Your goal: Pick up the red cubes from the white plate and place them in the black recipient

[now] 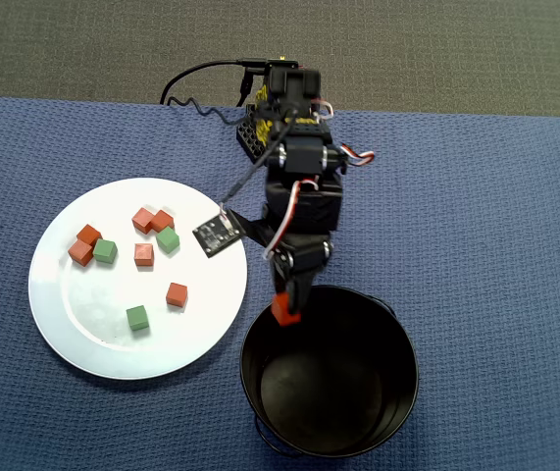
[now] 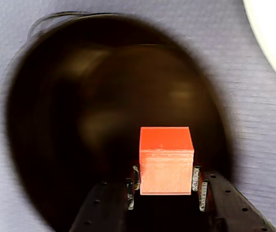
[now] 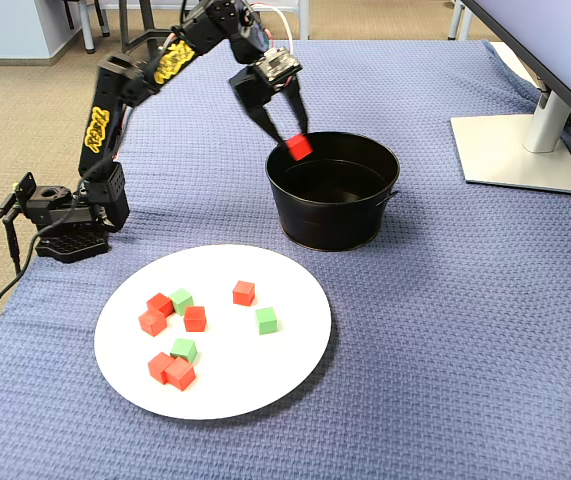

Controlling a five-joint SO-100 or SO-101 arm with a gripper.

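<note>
My gripper (image 1: 284,312) is clamped on one red cube (image 3: 299,147), both fingers pressed against its sides, right over the near rim of the black recipient (image 1: 397,343); the pot's floor looks bare, though the wrist view is blurred; six more red cubes (image 1: 177,293) lie on the white plate (image 1: 64,324) beside it, among green cubes (image 1: 137,317).

Six red cubes (image 3: 195,318) lie on the white plate (image 3: 295,345); a seventh cube (image 3: 299,147) is held above the black recipient (image 3: 335,215) rim.
</note>
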